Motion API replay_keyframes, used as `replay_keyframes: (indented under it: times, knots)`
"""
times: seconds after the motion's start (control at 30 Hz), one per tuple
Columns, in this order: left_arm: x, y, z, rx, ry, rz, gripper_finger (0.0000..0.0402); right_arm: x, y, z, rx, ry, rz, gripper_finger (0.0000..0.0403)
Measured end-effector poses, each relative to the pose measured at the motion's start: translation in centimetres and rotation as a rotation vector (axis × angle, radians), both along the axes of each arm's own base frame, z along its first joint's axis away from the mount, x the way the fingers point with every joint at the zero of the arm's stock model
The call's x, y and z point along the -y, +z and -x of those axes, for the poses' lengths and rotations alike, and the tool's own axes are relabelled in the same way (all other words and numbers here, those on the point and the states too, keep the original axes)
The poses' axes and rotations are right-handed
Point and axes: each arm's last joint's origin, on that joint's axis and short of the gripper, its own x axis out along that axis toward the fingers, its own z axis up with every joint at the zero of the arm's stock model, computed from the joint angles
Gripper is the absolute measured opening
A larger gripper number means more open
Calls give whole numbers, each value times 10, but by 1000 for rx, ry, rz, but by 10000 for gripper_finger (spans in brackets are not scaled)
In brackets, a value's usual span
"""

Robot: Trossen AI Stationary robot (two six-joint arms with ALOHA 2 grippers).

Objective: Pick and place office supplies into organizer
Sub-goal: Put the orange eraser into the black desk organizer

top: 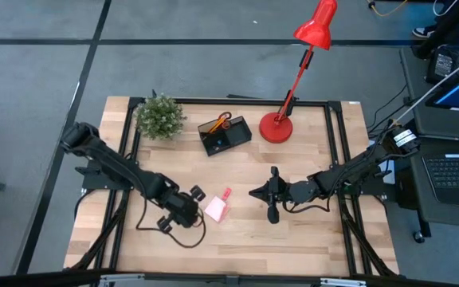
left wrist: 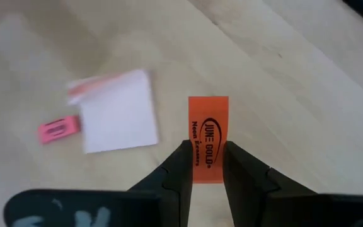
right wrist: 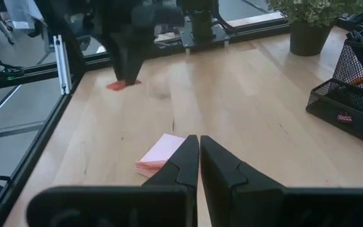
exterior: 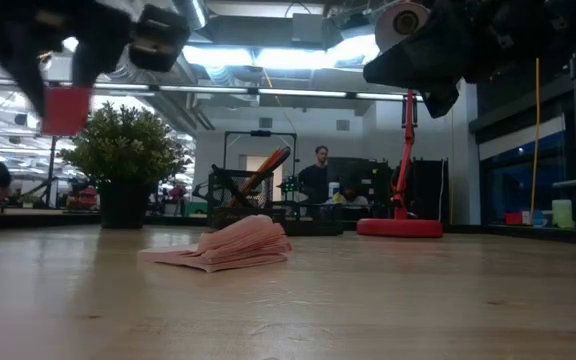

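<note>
Orange rectangular rubber eraser [left wrist: 208,139], printed with black lettering, sits clamped between the two dark fingers of the left hand [left wrist: 205,167], which grips it by its lower half while the upper half stands free. That hand hangs above the light wooden bench [top: 309,239], with the pale pink square paper note pad [left wrist: 117,112] lying just beyond its fingertips and a small pink block eraser [left wrist: 58,128] close beside the pad. From table height the pad's sheets look fanned and slightly lifted.

Well away from the left hand, toward the far side of the bench, stands the black wire-mesh organizer [top: 225,134], already holding red-handled scissors [top: 222,122]. A small green potted plant [top: 160,116] stands to one side of it and a red desk lamp [top: 276,127] to the other.

The right hand [right wrist: 198,154] waits with its fingers pressed together and nothing between them, above the bench near the pad.

Risks, as I judge them: the grip covers only part of the eraser, so a quick swing could tilt or drop it. The carry also ends between plant and lamp, and a low path could clip the organizer's rim.
</note>
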Motion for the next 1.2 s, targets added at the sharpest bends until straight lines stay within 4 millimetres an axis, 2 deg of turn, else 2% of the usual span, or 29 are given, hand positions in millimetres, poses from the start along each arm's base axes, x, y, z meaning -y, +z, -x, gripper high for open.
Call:
replay_keyframes:
  times: [0.33, 0.63, 0.97, 1.2]
  knots:
    - [-33, 20, -11, 66, 90, 145, 72, 0, 1, 0, 6, 1, -3, 20]
    - [-70, 26, -23, 83, 175, 240, 74, 0, 1, 0, 6, 2, -3, 20]
    - [-121, 5, -24, 128, 340, 237, 74, 0, 1, 0, 5, 2, -3, 20]
    - [-151, 2, -29, 240, 446, 225, 71, 0, 0, 0, 4, 2, -3, 20]
